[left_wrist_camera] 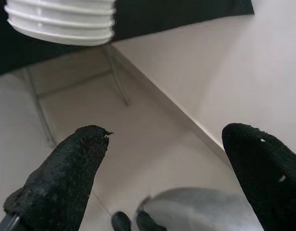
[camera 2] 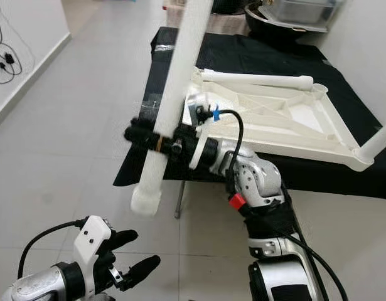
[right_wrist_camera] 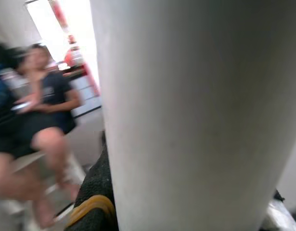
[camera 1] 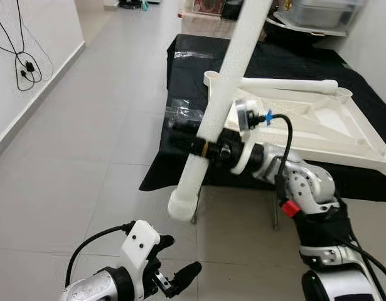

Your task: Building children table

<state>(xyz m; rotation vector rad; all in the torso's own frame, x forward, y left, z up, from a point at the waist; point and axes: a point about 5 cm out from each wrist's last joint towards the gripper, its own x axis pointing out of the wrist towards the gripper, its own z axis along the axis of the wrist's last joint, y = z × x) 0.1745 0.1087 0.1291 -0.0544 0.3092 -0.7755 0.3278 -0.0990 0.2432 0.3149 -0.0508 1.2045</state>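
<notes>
- White plastic leg [camera 1: 225, 94], a long tube with a threaded end, is clamped across its lower part by the right gripper [camera 1: 202, 148]; it slants up over the front edge of the worktop [camera 1: 287, 59].
- The tabletop [camera 1: 318, 122] lies underside up on the black-covered worktop, another leg [camera 1: 287, 84] lying along its far side.
- Left gripper [camera 1: 174, 269] hangs low over the floor, fingers [left_wrist_camera: 66, 178] spread wide and holding nothing; the threaded end [left_wrist_camera: 61, 21] is above it.
- Step in hand, I judge: fitting a leg. Next, the threaded end must turn toward a corner socket [camera 1: 211, 77], line up and screw in.
- A clear bin [camera 1: 321, 11] sits on a large black basin behind; contents unreadable.
</notes>
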